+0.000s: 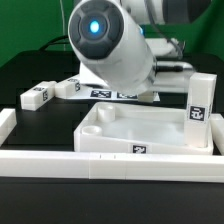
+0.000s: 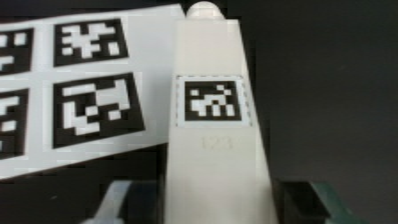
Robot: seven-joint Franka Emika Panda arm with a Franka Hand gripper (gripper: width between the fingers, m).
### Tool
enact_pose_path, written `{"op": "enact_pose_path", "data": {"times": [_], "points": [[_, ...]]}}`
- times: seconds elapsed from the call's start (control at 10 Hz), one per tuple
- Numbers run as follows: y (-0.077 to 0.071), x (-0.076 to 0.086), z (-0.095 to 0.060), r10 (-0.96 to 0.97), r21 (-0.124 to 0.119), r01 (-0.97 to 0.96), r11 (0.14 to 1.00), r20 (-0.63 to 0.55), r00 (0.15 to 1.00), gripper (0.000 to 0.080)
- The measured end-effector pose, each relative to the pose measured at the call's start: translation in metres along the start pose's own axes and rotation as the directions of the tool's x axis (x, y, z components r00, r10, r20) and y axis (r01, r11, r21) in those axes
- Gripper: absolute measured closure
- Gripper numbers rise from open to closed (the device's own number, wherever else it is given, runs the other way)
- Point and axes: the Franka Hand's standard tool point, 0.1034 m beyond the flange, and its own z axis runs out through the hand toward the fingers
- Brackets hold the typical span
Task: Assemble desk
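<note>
The two-finger gripper (image 2: 217, 197) holds a long white plastic leg block (image 2: 214, 100) tight between its fingers, so next it likely must carry it to a free corner of the wide white tray-like tabletop (image 1: 105, 138).

A tagged white leg (image 2: 215, 110) is lying flat between the gripper (image 2: 217, 198) jaws. The rimmed tabletop (image 1: 120, 135) is sitting nearby, with an upright leg (image 1: 197, 103) standing in its corner.

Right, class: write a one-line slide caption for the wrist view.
Wrist view: the claw grips a tagged white leg block, with the marker board and its printed tags beside it.
</note>
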Motion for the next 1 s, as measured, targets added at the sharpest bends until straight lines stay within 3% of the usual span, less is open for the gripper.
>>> {"op": "enact_pose_path", "data": {"times": [0.3, 0.6, 0.8, 1.0], "points": [[-0.007, -0.015, -0.036, -0.021, 0.016, 0.021, 1.000, -0.015, 1.000, 0.0511], [-0.007, -0.010, -0.040, -0.020, 0.018, 0.021, 1.000, -0.057, 0.998, 0.0511], [-0.010, -0.006, -0.053, -0.031, 0.018, 0.034, 0.999, -0.159, 0.987, 0.0511], [-0.015, -0.019, -0.075, -0.042, 0.023, 0.049, 0.999, -0.270, 0.962, 0.0511]]}}
